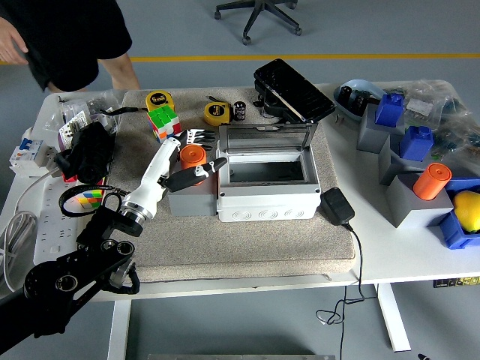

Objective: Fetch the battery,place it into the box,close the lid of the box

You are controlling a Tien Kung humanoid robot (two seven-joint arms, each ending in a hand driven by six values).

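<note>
Orange battery [192,157] stands upright on the grey block [191,201] just left of the open box [266,193]; the left hand [190,161] curls around it, fingers open at its sides.
</note>
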